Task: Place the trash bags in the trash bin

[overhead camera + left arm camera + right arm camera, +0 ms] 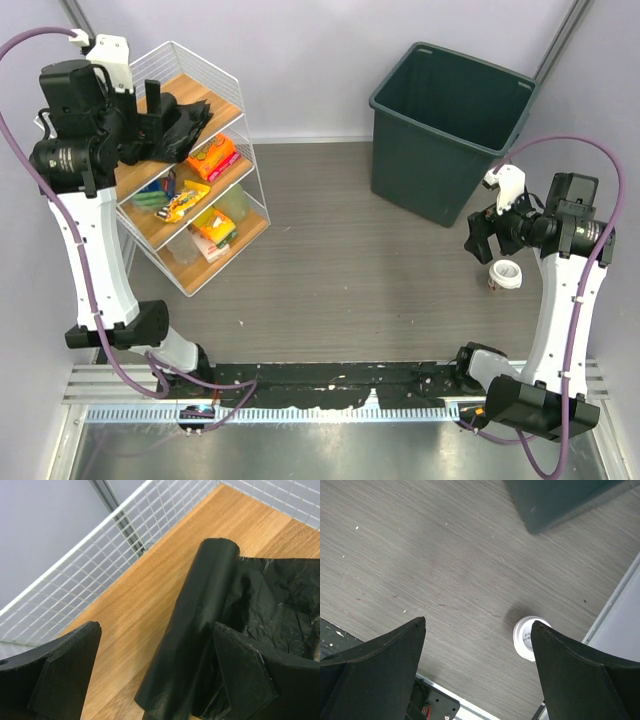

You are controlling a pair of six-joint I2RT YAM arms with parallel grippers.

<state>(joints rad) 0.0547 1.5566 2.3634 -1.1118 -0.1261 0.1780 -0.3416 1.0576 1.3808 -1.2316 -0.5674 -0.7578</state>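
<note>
My left gripper (pixel 156 630) is spread wide just over the trash bags (pixel 200 615) rolled on the rack's top shelf (pixel 145 585), so I'd straddle mid-roll and squeeze firmly before heading to the trash bin (pixel 440 170).

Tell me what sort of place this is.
Probably a robot lab's test bench, staged as a tidying chore: two arms bolted at the edge of a grey table enclosed by plain walls, with a white wire rack of snack packets and a dark trash bin as props.
</note>
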